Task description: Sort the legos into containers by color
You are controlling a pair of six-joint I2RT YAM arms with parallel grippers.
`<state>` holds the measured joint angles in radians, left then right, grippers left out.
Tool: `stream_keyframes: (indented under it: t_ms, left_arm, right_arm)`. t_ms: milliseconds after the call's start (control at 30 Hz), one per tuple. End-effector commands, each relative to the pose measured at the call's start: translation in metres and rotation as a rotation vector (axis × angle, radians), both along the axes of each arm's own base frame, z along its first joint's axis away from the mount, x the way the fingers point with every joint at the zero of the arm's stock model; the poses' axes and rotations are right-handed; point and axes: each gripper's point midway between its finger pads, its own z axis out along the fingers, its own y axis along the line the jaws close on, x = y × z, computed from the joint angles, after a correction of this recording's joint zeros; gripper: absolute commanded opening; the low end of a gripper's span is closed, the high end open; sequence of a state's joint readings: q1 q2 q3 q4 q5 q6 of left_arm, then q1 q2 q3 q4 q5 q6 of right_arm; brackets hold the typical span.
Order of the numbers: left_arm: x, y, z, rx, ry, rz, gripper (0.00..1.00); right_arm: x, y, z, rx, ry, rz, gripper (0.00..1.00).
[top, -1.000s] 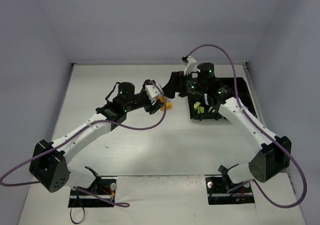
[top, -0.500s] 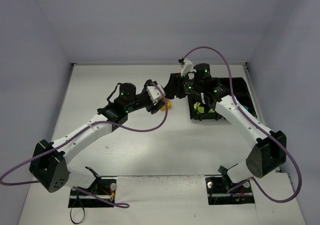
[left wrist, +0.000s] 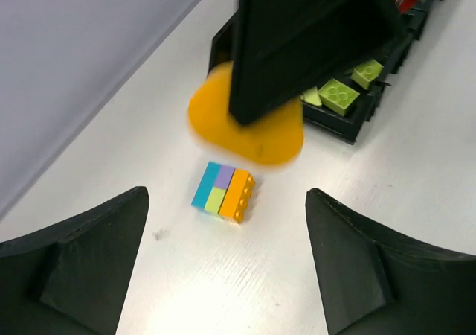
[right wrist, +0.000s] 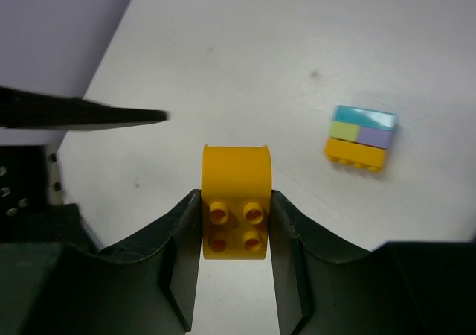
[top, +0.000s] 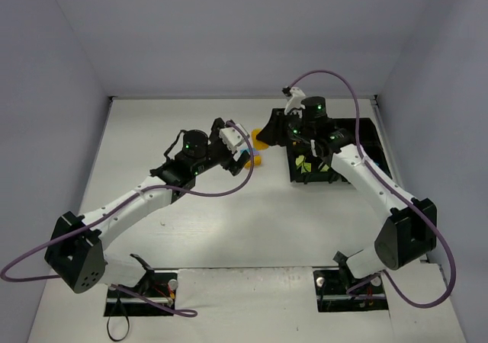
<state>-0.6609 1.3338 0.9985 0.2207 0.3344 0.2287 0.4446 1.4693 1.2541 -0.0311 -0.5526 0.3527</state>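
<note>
Orange brick (right wrist: 236,173) in R hand (right wrist: 236,214), multicolour stack (right wrist: 360,138) nearby

free: bare desk (left wrist: 245,290) all round the brick cluster (left wrist: 223,192), between the left hand's (left wrist: 227,198) spread jaws | blocked: far side, right hand (right wrist: 236,201) gripping orange brick (right wrist: 236,182); tray (left wrist: 348,126) to the right

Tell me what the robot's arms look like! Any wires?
The left arm and right arm are white tubes with chunky black joints. A purple cable loops along each one. Tiny green lights glow near the wrists, and the fingers are black.
</note>
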Motion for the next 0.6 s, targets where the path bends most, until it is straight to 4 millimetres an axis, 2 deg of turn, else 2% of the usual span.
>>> stream_keyframes:
  t_ms: [0,67,133,200,233,267,300,333,400,433,467,500,533,567]
  left_arm:
    - [0.018,0.013,0.018,-0.106,0.019,0.163,0.80]
    - [0.025,0.023,0.011,-0.142,0.072,0.261,0.80]
    - [0.032,0.033,0.003,-0.184,0.130,0.368,0.81]
    - [0.034,0.036,-0.011,-0.220,0.239,0.444,0.81]
    - [0.037,0.037,-0.008,-0.242,0.262,0.478,0.81]
    - [0.036,0.037,-0.020,-0.257,0.342,0.519,0.81]
    - [0.039,0.034,-0.015,-0.278,0.361,0.533,0.81]
    - [0.042,0.036,-0.022,-0.272,0.386,0.572,0.82]
    - [0.041,0.035,-0.031,-0.290,0.471,0.622,0.82]
    - [0.044,0.032,-0.028,-0.309,0.482,0.630,0.82]
    - [0.041,0.033,-0.035,-0.301,0.531,0.655,0.82]
    - [0.044,0.029,-0.037,-0.313,0.566,0.689,0.82]
    - [0.044,0.029,-0.037,-0.313,0.566,0.689,0.82]
    - [0.045,0.028,-0.037,-0.316,0.577,0.698,0.82]
  right_arm:
    - [0.055,-0.059,-0.001,-0.102,-0.103,-0.277,0.00]
    - [0.073,-0.087,-0.011,-0.140,-0.091,-0.401,0.02]
    - [0.095,-0.130,-0.026,-0.215,-0.081,-0.573,0.05]
    - [0.107,-0.160,-0.033,-0.246,-0.069,-0.697,0.08]
    - [0.114,-0.177,-0.042,-0.282,-0.058,-0.771,0.08]
    - [0.118,-0.183,-0.046,-0.278,-0.041,-0.814,0.08]
    - [0.125,-0.194,-0.053,-0.287,-0.025,-0.854,0.09]
    - [0.128,-0.202,-0.057,-0.300,-0.020,-0.894,0.11]
    - [0.137,-0.210,-0.068,-0.313,0.000,-0.942,0.13]
    - [0.141,-0.214,-0.071,-0.322,0.000,-0.965,0.16]
    - [0.144,-0.216,-0.075,-0.323,0.008,-0.976,0.19]
    - [0.153,-0.217,-0.086,-0.326,0.022,-0.996,0.26]
    - [0.153,-0.217,-0.086,-0.326,0.022,-0.996,0.26]
    - [0.156,-0.217,-0.095,-0.331,0.038,-1.002,0.30]
